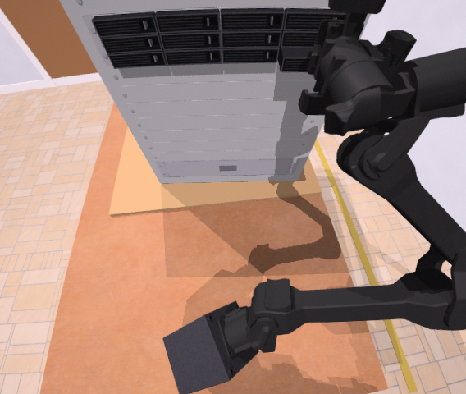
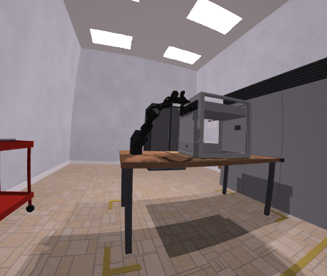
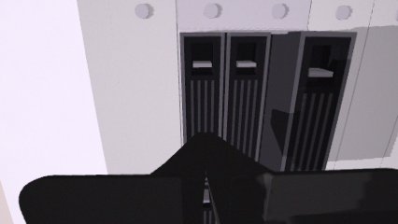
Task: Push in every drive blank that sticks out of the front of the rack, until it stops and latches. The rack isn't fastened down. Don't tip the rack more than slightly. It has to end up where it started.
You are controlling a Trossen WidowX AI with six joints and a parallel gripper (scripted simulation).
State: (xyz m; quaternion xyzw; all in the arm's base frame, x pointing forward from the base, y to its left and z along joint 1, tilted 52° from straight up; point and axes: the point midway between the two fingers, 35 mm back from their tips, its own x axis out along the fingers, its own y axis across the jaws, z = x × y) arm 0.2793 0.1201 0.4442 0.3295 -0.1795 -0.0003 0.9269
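Observation:
The grey rack stands on a tan mat on the table and carries three rows of black drive blanks along its top front. The bottom blank of the right-hand column sticks out of the front; in the wrist view it is the right-hand one, nearer than its two neighbours. The other blanks in view look flush. My gripper is shut and empty, its tips close in front of the two flush blanks of that column, beside the protruding one. In the top view the wrist covers the fingers.
The rack sits near the middle of a wooden table, with my arm's base in front of it. A red cart stands far left and grey cabinets behind the table.

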